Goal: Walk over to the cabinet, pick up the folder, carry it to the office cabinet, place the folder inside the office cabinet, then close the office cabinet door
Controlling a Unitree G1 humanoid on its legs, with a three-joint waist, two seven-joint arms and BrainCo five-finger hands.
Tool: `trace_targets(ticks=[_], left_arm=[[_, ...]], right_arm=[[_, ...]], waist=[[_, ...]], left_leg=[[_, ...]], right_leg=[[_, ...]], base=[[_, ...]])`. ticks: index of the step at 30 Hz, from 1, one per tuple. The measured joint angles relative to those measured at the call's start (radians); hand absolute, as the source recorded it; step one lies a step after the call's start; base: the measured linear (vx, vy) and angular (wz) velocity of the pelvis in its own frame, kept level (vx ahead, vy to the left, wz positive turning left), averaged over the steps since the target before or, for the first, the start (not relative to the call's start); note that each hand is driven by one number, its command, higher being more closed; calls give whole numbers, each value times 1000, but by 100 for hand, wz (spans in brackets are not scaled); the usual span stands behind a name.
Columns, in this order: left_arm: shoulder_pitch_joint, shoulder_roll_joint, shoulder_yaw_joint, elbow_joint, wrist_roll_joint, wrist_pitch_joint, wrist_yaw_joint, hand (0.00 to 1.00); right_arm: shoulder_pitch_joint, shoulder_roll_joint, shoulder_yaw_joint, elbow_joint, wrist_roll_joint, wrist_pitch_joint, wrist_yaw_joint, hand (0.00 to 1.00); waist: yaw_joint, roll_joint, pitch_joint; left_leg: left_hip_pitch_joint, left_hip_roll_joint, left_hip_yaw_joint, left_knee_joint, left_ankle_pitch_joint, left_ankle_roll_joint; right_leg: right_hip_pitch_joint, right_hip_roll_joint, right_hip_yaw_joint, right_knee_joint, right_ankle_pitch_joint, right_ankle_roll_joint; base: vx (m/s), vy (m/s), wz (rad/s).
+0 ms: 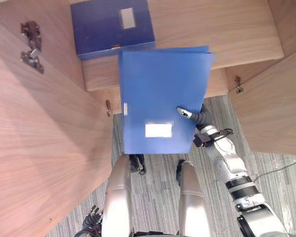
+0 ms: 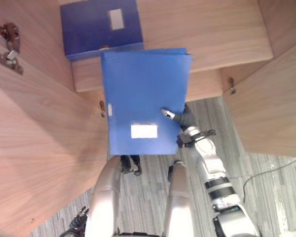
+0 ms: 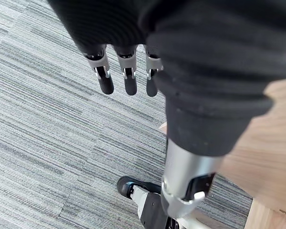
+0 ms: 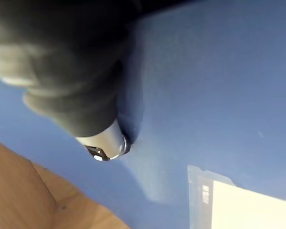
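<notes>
Your right hand's thumb (image 1: 184,113) is pressed down on the top face of the folder (image 1: 160,94) near its right edge. The other fingers are hidden beneath it, so read this as a pinch grip, with the right hand (image 1: 203,118) carrying the folder off the carpet (image 1: 160,190). In the right wrist view the thumb tip dents the blue cover slightly, which suggests a skin with some give rather than rigid board. The folder is a flat, bright blue rectangle with a white label (image 1: 158,130) near the end closest to you. Its long axis runs away from you into the cabinet, and its far short edge reaches the front lip of the shelf (image 1: 237,37). The coming move therefore looks like a push along that axis, forward and away from the hand. A dark folder (image 1: 106,27) already lies flat on the shelf, back and to the left, and your folder's far left corner sits close to its near edge, so a slight bias to the right seems wise. The shelf and both open doors, left (image 1: 39,148) and right (image 1: 271,103), are pale wood grain, with a metal hinge (image 1: 32,47) on the left. Your left hand (image 3: 126,76) hangs with straight, relaxed fingers over the grey striped carpet, holding nothing and farther from the work.
</notes>
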Motion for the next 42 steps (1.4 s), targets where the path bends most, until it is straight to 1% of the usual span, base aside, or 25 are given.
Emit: trace_targets(ticks=[2,3,5,6,7,8,10,12,14,16,17,19,21,23,24,26,29,31,34,37,39,40,41,42], left_arm=[[0,0,-14,-24,11,0,7,0],[0,-1,-22,-55,35,-1,16,0],[1,-2,-39,-103,81,-8,36,0],[1,-1,-48,-139,106,-13,46,0],[0,-1,-52,-154,114,-15,48,0],[0,0,-62,-168,127,-17,58,0],[2,-4,-64,-184,143,-17,79,0],[5,-5,-66,-196,149,-16,90,0],[7,-3,-75,-218,185,-16,112,0],[10,-3,-86,-240,218,-17,128,0],[11,-3,-89,-243,220,-17,132,0],[12,-3,-103,-250,223,-19,137,0],[13,-5,-107,-251,223,-19,144,0],[16,-8,-108,-251,226,-18,147,0],[17,-9,-110,-253,229,-18,150,0],[25,-8,-121,-268,235,-18,153,0],[28,-9,-125,-273,239,-17,153,0],[38,-9,-127,-292,239,-17,153,0],[65,-8,-139,-348,239,-19,153,0],[66,-11,-149,-361,249,-19,153,0],[66,-12,-150,-368,254,-18,153,0],[66,-12,-150,-369,256,-18,152,0],[66,-12,-150,-369,256,-18,152,0],[64,-14,-152,-370,256,-18,153,0]], right_arm=[[-15,30,-2,0,42,1,-11,100],[-29,42,-2,0,84,1,-16,100],[-61,65,-23,0,181,1,-25,100],[-97,83,-48,0,264,-1,-36,100],[-115,89,-64,0,315,-5,-44,100],[-151,98,-107,0,393,-16,-65,100],[-234,97,-199,0,511,-48,-109,100],[-287,89,-254,3,561,-68,-135,100],[-356,39,-327,73,602,-79,-177,100],[-416,-16,-409,141,661,-100,-204,100],[-438,-30,-435,166,671,-108,-212,100],[-536,-93,-524,264,744,-136,-249,100],[-591,-136,-572,314,793,-146,-273,100],[-629,-176,-603,365,822,-147,-295,100],[-653,-208,-604,405,840,-149,-312,100],[-696,-242,-601,450,855,-142,-342,100],[-747,-270,-593,508,855,-120,-373,100],[-769,-282,-578,551,854,-107,-393,100],[-811,-309,-506,579,851,-85,-410,100],[-899,-325,-434,601,837,-60,-420,100],[-909,-326,-404,602,807,-47,-424,100],[-919,-327,-386,613,787,-34,-427,100],[-922,-327,-383,617,784,-32,-428,100],[-939,-329,-380,633,771,-24,-429,100]], waist=[[14,0,0],[22,1,0],[25,1,1],[26,3,1],[31,3,2],[41,4,3],[48,6,3],[49,7,3],[54,8,2],[65,13,3],[68,16,1],[75,30,-6],[76,36,-10],[77,50,-18],[77,55,-21],[80,62,-25],[83,74,-32],[88,75,-33],[88,80,-36],[90,101,-27],[90,103,-27],[89,105,-26],[89,106,-26],[88,114,-20]], left_leg=[[0,-10,-3,1,-2,2],[-2,-20,-10,1,-2,2],[-9,-36,-25,10,-3,3],[-19,-40,-35,24,-7,5],[-22,-42,-37,31,-10,5],[-23,-46,-38,43,-17,1],[-26,-62,-38,54,-23,3],[-35,-62,-44,65,-28,5],[-44,-66,-52,74,-30,4],[-57,-72,-55,82,-31,4],[-62,-75,-56,84,-31,4],[-81,-80,-58,94,-31,4],[-95,-85,-62,102,-31,4],[-107,-89,-77,111,-31,4],[-111,-93,-83,111,-30,2],[-123,-95,-85,111,-26,-4],[-138,-96,-89,108,-17,-9],[-137,-98,-93,106,-11,-9],[-155,-99,-95,105,-3,-18],[-181,-96,-96,110,9,-18],[-192,-93,-97,111,14,-24],[-200,-91,-97,110,18,-28],[-201,-91,-97,110,18,-28],[-206,-90,-97,110,21,-28]], right_leg=[[2,-13,-8,8,-10,2],[6,-23,-18,11,-15,4],[10,-40,-37,27,-30,7],[9,-47,-48,40,-40,6],[8,-49,-50,48,-45,7],[9,-56,-51,63,-56,8],[7,-75,-52,85,-72,12],[5,-75,-58,92,-77,13],[3,-81,-68,99,-85,8],[-6,-89,-73,112,-91,13],[-11,-91,-74,116,-93,12],[-28,-99,-77,133,-101,11],[-41,-105,-80,148,-110,9],[-42,-108,-95,158,-118,8],[-44,-112,-101,164,-124,4],[-58,-114,-103,176,-129,-1],[-77,-115,-107,187,-134,-8],[-78,-118,-113,194,-141,-14],[-105,-127,-122,217,-145,-20],[-142,-127,-121,245,-149,-28],[-158,-126,-121,255,-151,-32],[-170,-125,-120,262,-151,-33],[-172,-125,-119,264,-151,-33],[-178,-124,-119,267,-151,-33]], base=[[31,2,21],[37,-4,29],[38,-13,37],[29,-12,28],[35,-1,21],[38,8,19],[33,11,19],[16,8,8],[22,9,13],[22,7,13],[24,7,12],[19,6,10],[13,-4,12],[18,-20,18],[22,-34,18],[13,-38,10],[14,-46,8],[21,-56,8],[9,-59,7],[-17,-50,4],[-30,-54,1],[-27,-48,0],[-27,-41,0],[-28,-32,1]])
